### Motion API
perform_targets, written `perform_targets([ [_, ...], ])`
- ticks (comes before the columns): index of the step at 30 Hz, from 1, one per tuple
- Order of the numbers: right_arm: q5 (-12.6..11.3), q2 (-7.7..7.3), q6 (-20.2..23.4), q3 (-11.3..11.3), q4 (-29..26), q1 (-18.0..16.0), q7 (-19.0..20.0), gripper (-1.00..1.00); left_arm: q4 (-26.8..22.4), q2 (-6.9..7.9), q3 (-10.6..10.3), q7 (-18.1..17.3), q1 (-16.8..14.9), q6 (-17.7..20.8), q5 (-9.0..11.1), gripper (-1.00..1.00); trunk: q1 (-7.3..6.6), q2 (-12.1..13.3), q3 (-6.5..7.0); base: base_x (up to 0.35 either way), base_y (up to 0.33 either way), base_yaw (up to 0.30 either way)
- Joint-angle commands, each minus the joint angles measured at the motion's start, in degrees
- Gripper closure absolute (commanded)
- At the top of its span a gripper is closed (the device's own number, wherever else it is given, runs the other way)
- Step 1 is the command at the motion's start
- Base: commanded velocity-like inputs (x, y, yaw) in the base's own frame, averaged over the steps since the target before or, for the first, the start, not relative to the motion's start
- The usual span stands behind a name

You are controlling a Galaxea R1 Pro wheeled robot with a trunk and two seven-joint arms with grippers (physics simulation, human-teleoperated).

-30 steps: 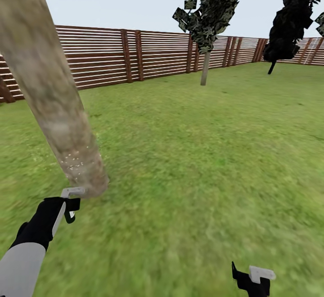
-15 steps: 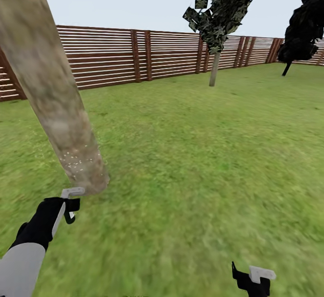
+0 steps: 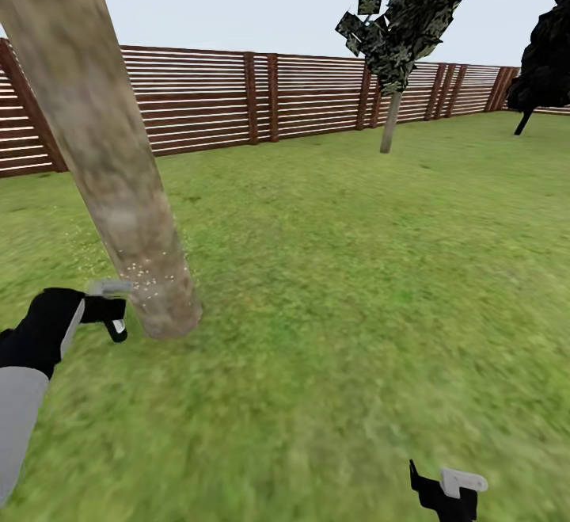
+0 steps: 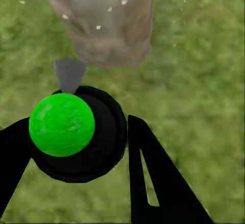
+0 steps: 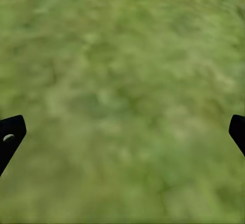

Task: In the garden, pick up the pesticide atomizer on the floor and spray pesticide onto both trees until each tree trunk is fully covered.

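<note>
Pesticide atomizer (image 4: 76,132) is sitting clamped between the two black fingers of the left gripper (image 4: 76,147), showing in the left wrist view as a round black body with a bright green cap and a grey nozzle that is pointing at the base of the near tree trunk (image 4: 102,20). From the head view, the left gripper (image 3: 111,312) is hovering low over the lawn (image 3: 356,268), just beside the foot of that thick, mottled grey-tan trunk (image 3: 119,181), with the grey nozzle tip close to the bark. Pale specks are showing on the lowest part of the trunk and in the air around it. Far across the grass, a second tree (image 3: 392,114) is standing near the brown slatted fence (image 3: 206,98), and a dark shrub (image 3: 546,55) is rising at the right edge. Down at the lower right of the head view, the right gripper (image 3: 443,494) is hanging over bare grass; in the right wrist view its black fingertips (image 5: 10,134) are sitting far apart at the picture's edges, spread wide and grasping nothing.
</note>
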Motion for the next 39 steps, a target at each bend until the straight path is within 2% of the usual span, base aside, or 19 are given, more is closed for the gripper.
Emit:
perform_targets([
  [1, -0.2, 0.01, -0.1, 0.4, 0.0, 0.0, -0.2, -1.00, -0.2, 0.36, -0.2, -1.6, -0.1, 0.5, -1.2, 1.00, -0.01, 0.0, -0.05, 0.000, 0.000, 0.000],
  [4, -0.2, 0.06, -0.1, 0.4, 0.0, 0.0, -0.2, -1.00, -1.4, 3.21, -0.7, -5.3, 0.4, 1.1, -1.2, 1.00, -0.01, 0.0, -0.05, 0.000, 0.000, 0.000],
  [5, -0.2, 0.07, -0.1, 0.4, 0.0, 0.0, -0.2, -1.00, -1.5, 3.43, -0.5, -5.6, 0.5, 1.1, -1.3, 1.00, -0.01, 0.0, -0.05, 0.052, -0.019, 0.000],
  [18, -0.2, 0.16, -0.1, 0.4, 0.0, 0.0, -0.2, -1.00, -1.6, 3.28, -0.9, -5.9, 0.8, 1.0, -1.3, 1.00, -0.01, 0.0, -0.05, 0.114, -0.208, 0.001],
  [29, -0.2, 0.25, -0.1, 0.4, 0.0, 0.0, -0.2, -1.00, -1.5, 3.24, -0.7, -5.6, 0.9, 0.9, -1.4, 1.00, -0.01, 0.0, -0.05, 0.017, -0.273, 0.245],
  [39, -0.2, 0.25, -0.1, 0.4, 0.0, 0.0, -0.2, -1.00, -0.8, 3.23, -0.7, -5.4, 0.9, 0.9, -1.5, 1.00, -0.01, 0.0, -0.05, 0.177, -0.243, 0.015],
])
